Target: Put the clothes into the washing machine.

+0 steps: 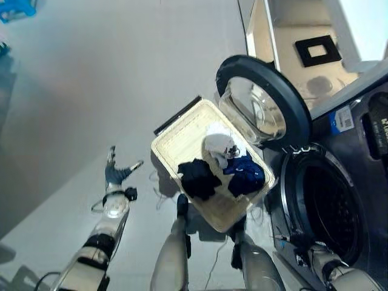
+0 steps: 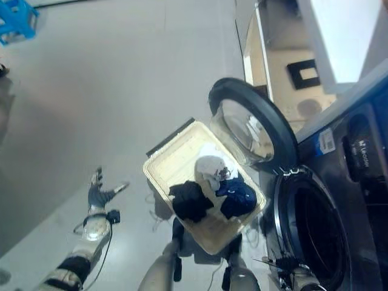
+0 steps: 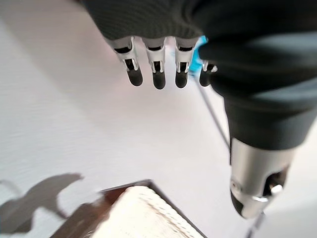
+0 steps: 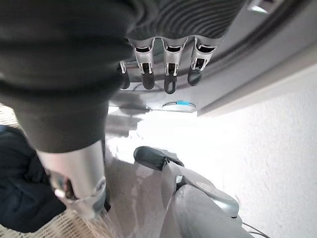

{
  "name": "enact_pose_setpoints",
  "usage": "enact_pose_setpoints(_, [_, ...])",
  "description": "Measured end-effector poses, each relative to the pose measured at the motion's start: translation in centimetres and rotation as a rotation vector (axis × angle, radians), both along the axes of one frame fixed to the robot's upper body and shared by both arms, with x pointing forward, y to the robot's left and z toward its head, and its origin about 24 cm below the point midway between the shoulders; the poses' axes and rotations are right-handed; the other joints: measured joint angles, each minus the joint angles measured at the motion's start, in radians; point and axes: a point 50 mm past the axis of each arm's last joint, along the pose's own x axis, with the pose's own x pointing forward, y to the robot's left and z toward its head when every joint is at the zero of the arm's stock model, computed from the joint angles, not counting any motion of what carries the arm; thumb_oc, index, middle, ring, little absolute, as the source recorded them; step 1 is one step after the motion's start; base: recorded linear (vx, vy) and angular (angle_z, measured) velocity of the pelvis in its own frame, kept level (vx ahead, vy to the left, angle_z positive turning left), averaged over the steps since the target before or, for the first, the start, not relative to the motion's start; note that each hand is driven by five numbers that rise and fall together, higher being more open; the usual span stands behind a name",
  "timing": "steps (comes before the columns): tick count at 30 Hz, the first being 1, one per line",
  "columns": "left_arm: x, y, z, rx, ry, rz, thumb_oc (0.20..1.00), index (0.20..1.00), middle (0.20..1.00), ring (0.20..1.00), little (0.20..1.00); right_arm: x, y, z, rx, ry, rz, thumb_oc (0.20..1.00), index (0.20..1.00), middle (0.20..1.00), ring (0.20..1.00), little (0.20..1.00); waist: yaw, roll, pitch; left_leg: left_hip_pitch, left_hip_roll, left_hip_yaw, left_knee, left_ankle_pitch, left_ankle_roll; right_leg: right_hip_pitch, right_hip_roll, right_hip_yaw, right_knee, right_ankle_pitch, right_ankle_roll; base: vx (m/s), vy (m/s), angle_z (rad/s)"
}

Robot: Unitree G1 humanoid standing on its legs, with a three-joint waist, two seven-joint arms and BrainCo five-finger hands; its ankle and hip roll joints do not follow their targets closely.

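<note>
My basket (image 1: 176, 142) holds 3 clothes: 1 black (image 1: 199, 178), 1 blue (image 1: 247, 174), 1 white (image 1: 218, 145). Its long side faces the washer door (image 1: 267, 100). My 2 hands, left (image 1: 115, 171) and right (image 4: 158, 69), hang with straight fingers, empty.

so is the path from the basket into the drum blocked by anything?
Nothing visible blocks it. The clothes lie in the cream basket on a dark stand. The washer door is swung open past the basket's far end, and the drum opening beside the basket is uncovered. Both hands, left and right, are open and empty.
</note>
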Motion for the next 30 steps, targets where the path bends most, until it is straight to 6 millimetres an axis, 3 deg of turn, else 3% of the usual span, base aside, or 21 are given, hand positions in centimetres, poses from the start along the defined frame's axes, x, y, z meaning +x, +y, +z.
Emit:
enact_pose_setpoints(5, [1.5, -2.0, 4.8, 0.272, -0.151, -0.134, 1.0, 1.0, 1.0, 1.0, 1.0, 2.2, 0.4, 1.3, 0.011, -0.064, 0.015, 1.0, 1.0, 1.0, 1.0, 1.0, -0.002, -0.018, 0.008, -0.148, -0.018, -0.009, 0.069, 0.009, 0.003, -0.21, -0.03, 0.027, 0.203, -0.071, 0.002, -0.07, -0.028, 0.03])
enact_pose_setpoints(11, [2.7, -4.7, 7.0, 0.586, -0.18, -0.275, 1.0, 1.0, 1.0, 1.0, 1.0, 4.9, 0.7, 3.3, 0.006, -0.13, 0.036, 1.0, 1.0, 1.0, 1.0, 1.0, -0.008, -0.027, 0.014, -0.307, -0.03, -0.013, 0.105, 0.037, -0.001, -0.426, -0.05, 0.049, 0.354, -0.101, -0.014, -0.05, 0.024, 0.02])
enact_pose_setpoints(15, [3.0, -5.7, 7.4, 0.739, -0.168, -0.345, 1.0, 1.0, 1.0, 1.0, 1.0, 6.1, 1.1, 4.2, 0.007, -0.168, 0.058, 1.0, 1.0, 1.0, 1.0, 1.0, -0.034, -0.029, 0.015, -0.349, -0.035, -0.019, 0.127, 0.041, -0.001, -0.472, -0.055, 0.052, 0.384, -0.104, -0.017, -0.01, 0.009, 0.02])
enact_pose_setpoints(20, [4.0, -7.9, 9.6, 0.931, -0.169, -0.466, 1.0, 1.0, 1.0, 1.0, 1.0, 6.9, 0.8, 5.1, -0.007, -0.195, 0.065, 1.0, 1.0, 1.0, 1.0, 1.0, -0.061, -0.033, 0.017, -0.414, -0.039, -0.016, 0.139, 0.048, 0.004, -0.551, -0.055, 0.074, 0.415, -0.103, -0.02, 0.0, 0.006, -0.01])
enact_pose_setpoints(30, [4.7, -8.6, 7.5, 1.155, 0.061, -0.58, 1.0, 1.0, 1.0, 1.0, 1.0, 7.8, 0.8, 5.9, -0.02, -0.215, 0.086, 1.0, 1.0, 1.0, 1.0, 1.0, -0.098, -0.035, 0.018, -0.445, -0.038, -0.008, 0.15, 0.05, -0.001, -0.586, -0.053, 0.083, 0.431, -0.099, -0.028, 0.0, 0.0, -0.01])
